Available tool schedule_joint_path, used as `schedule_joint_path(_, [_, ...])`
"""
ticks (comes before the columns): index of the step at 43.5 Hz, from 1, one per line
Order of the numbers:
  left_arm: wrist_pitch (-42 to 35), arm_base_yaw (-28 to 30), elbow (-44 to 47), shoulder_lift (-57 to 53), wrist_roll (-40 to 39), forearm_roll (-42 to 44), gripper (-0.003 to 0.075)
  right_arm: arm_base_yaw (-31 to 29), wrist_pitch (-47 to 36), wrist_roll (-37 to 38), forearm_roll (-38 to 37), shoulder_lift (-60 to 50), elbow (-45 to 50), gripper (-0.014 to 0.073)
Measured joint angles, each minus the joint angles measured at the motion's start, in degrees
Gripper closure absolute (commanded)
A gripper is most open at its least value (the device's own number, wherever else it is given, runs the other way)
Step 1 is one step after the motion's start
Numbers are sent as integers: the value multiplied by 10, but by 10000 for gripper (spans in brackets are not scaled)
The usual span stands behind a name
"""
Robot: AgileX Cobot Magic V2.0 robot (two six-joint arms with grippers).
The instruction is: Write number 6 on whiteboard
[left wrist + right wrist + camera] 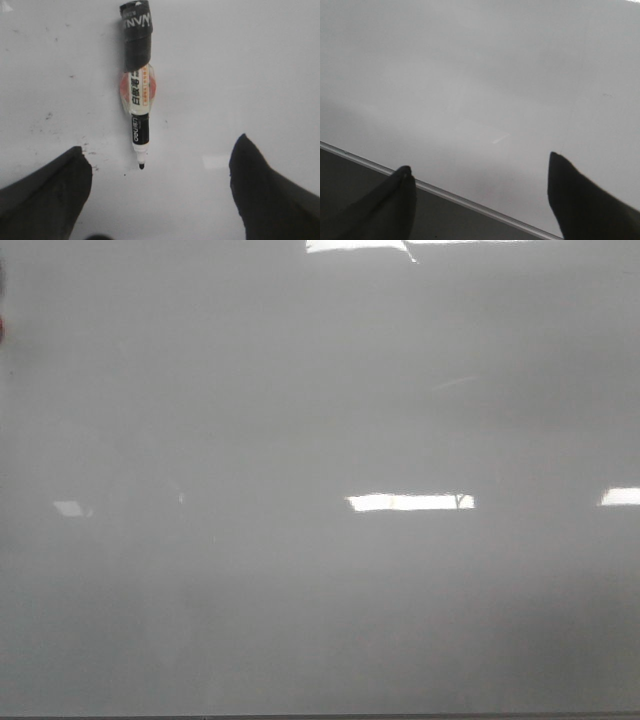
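From the left wrist we look almost straight down over the left gripper (160, 175); its two dark fingers (45, 195) stand wide apart with nothing between them, hanging above the whiteboard (240, 75); a marker (137, 85) lies flat on the board just beyond the fingers, uncapped, its black tip (141, 165) pointing back toward the gap between them, its black cap end farthest from us, and a clear middle section with an orange and white label; the marker touches neither finger; small dark specks and smudges dot the board beside the pen. From the right wrist we see the right gripper (480, 192) tilted over the board's edge; its fingers (585, 200) are likewise spread wide and empty; the board's thin metal rim (450, 196) runs diagonally under them, with a darker surface (350, 185) outside it and the pale whiteboard (485, 65) beyond. In the front view the whiteboard (300, 620) fills nearly everything, grey and glossy, with bright rectangular reflections (410, 502); no arm shows there. We find no drawn 6 on the board in any view.
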Motion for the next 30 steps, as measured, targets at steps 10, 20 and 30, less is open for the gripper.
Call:
schedule_joint_path(10, [-68, 4, -8, 80, 0, -2, 181, 0, 0, 0, 0, 0, 0, 34])
schedule_joint_path(20, [-111, 17, -9, 135, 0, -2, 244, 0, 0, -1, 0, 0, 0, 34])
schedule_joint_path(30, [-159, 17, -11, 176, 0, -2, 327, 0, 6, -1, 0, 0, 0, 34])
